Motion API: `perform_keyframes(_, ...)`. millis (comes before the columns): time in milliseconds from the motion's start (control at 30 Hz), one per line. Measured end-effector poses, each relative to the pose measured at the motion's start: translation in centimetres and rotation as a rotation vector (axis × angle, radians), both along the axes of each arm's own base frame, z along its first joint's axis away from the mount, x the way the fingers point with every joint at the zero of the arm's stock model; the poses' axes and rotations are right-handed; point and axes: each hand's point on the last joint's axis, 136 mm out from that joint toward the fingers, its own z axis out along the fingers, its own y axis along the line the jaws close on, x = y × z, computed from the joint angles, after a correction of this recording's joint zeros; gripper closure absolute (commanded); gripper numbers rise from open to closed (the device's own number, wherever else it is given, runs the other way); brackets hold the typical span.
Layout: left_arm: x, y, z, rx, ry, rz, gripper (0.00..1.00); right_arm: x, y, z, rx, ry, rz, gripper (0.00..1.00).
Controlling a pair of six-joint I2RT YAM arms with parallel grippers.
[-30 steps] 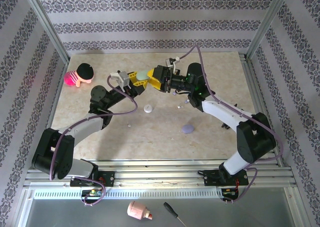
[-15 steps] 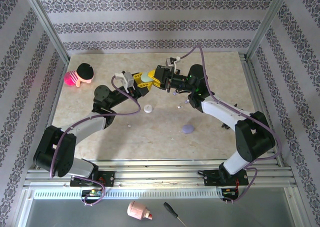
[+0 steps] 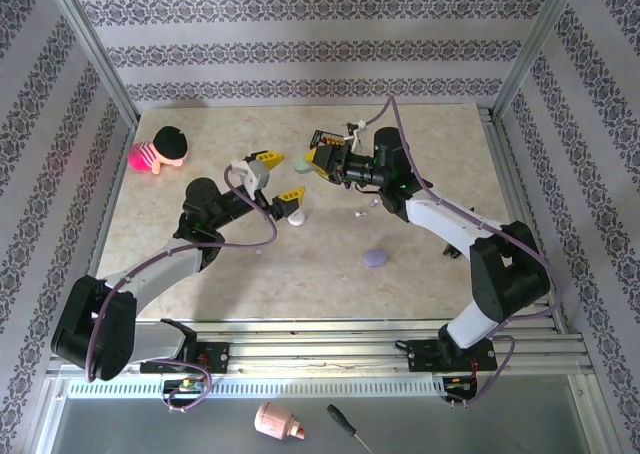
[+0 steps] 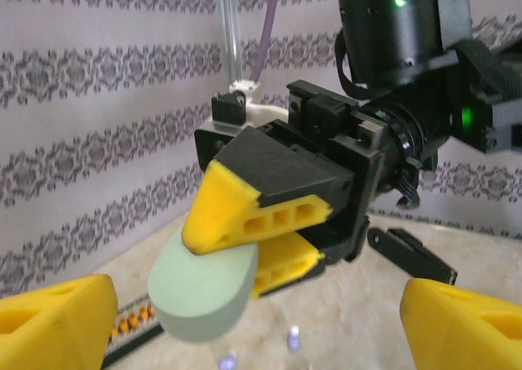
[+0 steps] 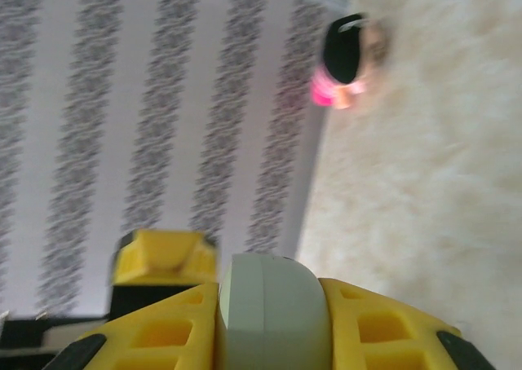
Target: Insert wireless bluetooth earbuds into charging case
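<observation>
A mint-green charging case [image 3: 299, 161] hangs in the air above the middle of the table, with my right gripper [image 3: 312, 162] shut on it. In the right wrist view the case [image 5: 273, 292] sits tight between the yellow fingers of that gripper [image 5: 272, 333]. My left gripper [image 3: 278, 178] stands open just left of and below the case, touching nothing. In the left wrist view its fingers [image 4: 49, 325] spread wide at the bottom corners, and the case [image 4: 204, 292] is ahead of them. Tiny pale earbuds [image 3: 357, 214] lie loose on the table, also blurred below the case [image 4: 294, 337].
A whitish case [image 3: 296, 218] lies by the left gripper's lower finger. A lavender case [image 3: 375, 258] lies nearer the front. A small doll [image 3: 160, 151] sits at the back left. Striped walls and metal posts close in the table.
My left gripper let go of the mint-green case, opened wide and drew back down-left. My right gripper closed on the case and now carries it alone.
</observation>
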Motion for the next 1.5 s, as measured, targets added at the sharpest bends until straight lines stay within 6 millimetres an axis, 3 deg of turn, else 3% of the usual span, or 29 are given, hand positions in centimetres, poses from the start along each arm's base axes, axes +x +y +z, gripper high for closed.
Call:
perform_keyframes(200, -0.5, 1.1, -6.1, 0.094, 0.157, 0.058, 0.03, 4.3, -0.9, -9.1, -0.195, 0.085, -0.100, 0.75)
perform_keyframes(300, -0.6, 1.6, -8.2, 0.139, 0.208, 0.085, 0.00, 6.1, -1.1, -13.8, -0.281, 0.136, -0.127, 0.75)
perform_keyframes(400, -0.5, 1.9, -9.3, 0.172, 0.235, 0.107, 0.01, 7.5, -1.1, -17.0, -0.343, 0.165, -0.142, 0.75)
perform_keyframes(567, -0.5, 2.5, -10.4, 0.206, 0.253, 0.137, 0.01, 9.0, -1.0, -19.8, -0.400, 0.175, -0.152, 0.73)
perform_keyframes(733, -0.6, 2.9, -10.8, 0.226, 0.258, 0.155, 0.01, 9.8, -1.2, -21.1, -0.455, 0.152, -0.157, 0.69)
perform_keyframes(967, -0.3, 3.4, -11.3, 0.243, 0.276, 0.192, 0.01, 9.7, -2.4, -22.1, -0.571, 0.107, -0.152, 0.42)
perform_keyframes(1067, -0.1, 3.8, -11.7, 0.247, 0.297, 0.222, 0.01, 9.4, -3.3, -21.2, -0.626, 0.066, -0.159, 0.30)
perform_keyframes(1200, 0.8, 4.4, -12.2, 0.246, 0.342, 0.273, 0.01, 7.7, -5.2, -17.5, -0.687, -0.026, -0.180, 0.22)
perform_keyframes(1333, 1.9, 4.2, -12.5, 0.254, 0.382, 0.287, 0.01, 4.8, -7.6, -13.8, -0.746, -0.133, -0.192, 0.15)
perform_keyframes(1500, 1.8, 3.4, -13.5, 0.269, 0.406, 0.240, 0.01, 0.1, -11.1, -13.4, -0.855, -0.128, -0.182, 0.12)
